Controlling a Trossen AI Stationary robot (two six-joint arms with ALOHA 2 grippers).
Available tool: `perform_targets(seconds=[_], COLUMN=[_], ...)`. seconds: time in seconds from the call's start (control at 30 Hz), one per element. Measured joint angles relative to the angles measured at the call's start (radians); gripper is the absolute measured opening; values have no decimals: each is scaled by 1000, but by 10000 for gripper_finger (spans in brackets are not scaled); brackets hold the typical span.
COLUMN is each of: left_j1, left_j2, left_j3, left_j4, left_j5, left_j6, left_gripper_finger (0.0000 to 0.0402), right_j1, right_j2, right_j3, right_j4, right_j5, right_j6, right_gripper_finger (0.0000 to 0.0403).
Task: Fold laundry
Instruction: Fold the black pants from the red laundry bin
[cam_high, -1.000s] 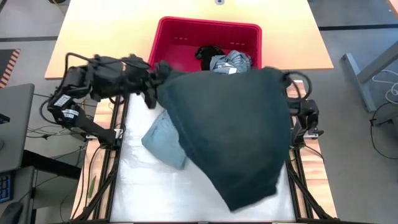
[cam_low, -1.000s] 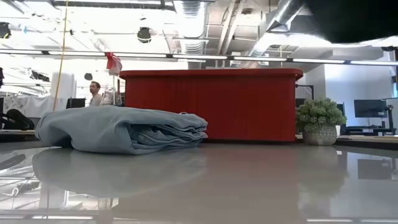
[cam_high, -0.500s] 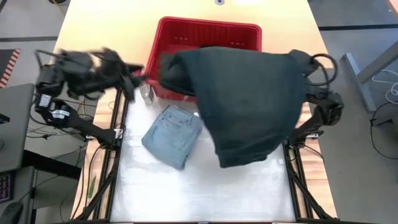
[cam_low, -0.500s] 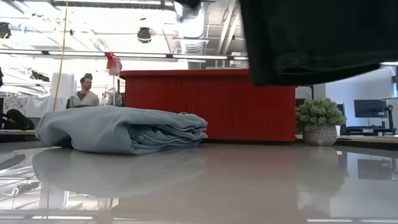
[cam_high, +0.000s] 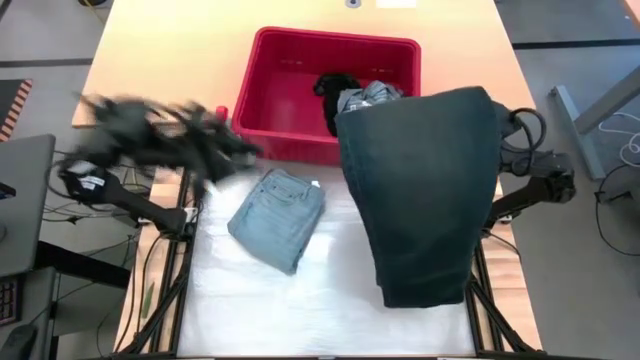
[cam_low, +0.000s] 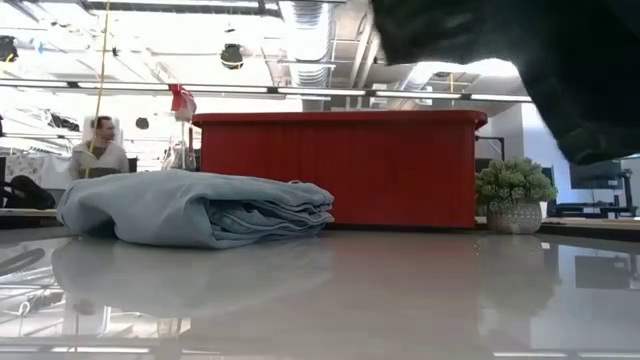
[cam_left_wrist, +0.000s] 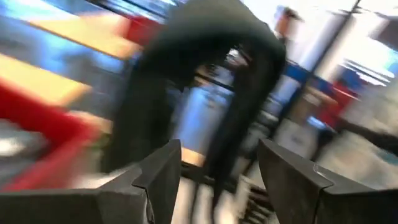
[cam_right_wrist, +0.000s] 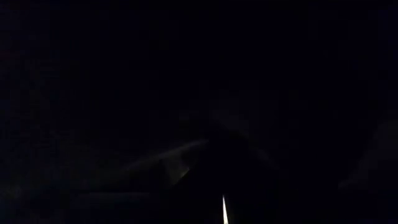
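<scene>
Left claw (cam_left_wrist: 217, 180) stands open and empty, its two dark fingers apart in its own wrist view, out at the left edge of the desk (cam_high: 330, 300) near the red basket's (cam_high: 285, 55) left corner. Right claw is buried from every camera under the dark navy garment (cam_high: 425, 190), which it carries; going by how the cloth hangs lifted from the far right side, I judge that claw shut on it, though the fingers themselves cannot be seen. That garment drapes in a long panel from the basket's right end down over the right half of the desk, its lower hem clear of the surface in the low view. Left of it, near the middle, the light blue garment (cam_high: 278, 215) lies folded into a compact stack on the desk. Farther off, inside the basket, a grey-blue striped piece (cam_high: 370, 97) and a black piece (cam_high: 335, 88) sit in a heap. As a judgement, one item is done, one is in hand and not yet spread or folded, and at least two wait. Only the high view shows the basket's contents; the low view alone shows the folded layers of the blue stack and a person (cam_low: 100, 150) in the room behind; the right wrist view gives only darkness, smothered by cloth.
</scene>
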Motion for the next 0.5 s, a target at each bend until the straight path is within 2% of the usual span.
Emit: perform_targets(seconds=[0.13,0.2,0.23,0.37,0.5], left_j1=[-68,-82,-82,-73,-67], left_j2=[10,20,27,86,128], left_j3=[-300,-416,-460,-562,-550], left_j4=[490,777,866,1120,1288], left_j5=[135,161,162,98,46], left_j6=[-48,-80,-85,-109,-172], left_gripper_finger=[199,199,199,199,199], right_j1=[11,11,10,9,9], right_j2=[5,4,3,5,7], right_j3=[-3,-3,-2,-2,-2], right_j4=[6,8,8,-13,-37], right_j5=[-3,-4,-4,-4,-5], right_j6=[-26,-31,-31,-31,-31], right_gripper_finger=[16,16,16,16,16])
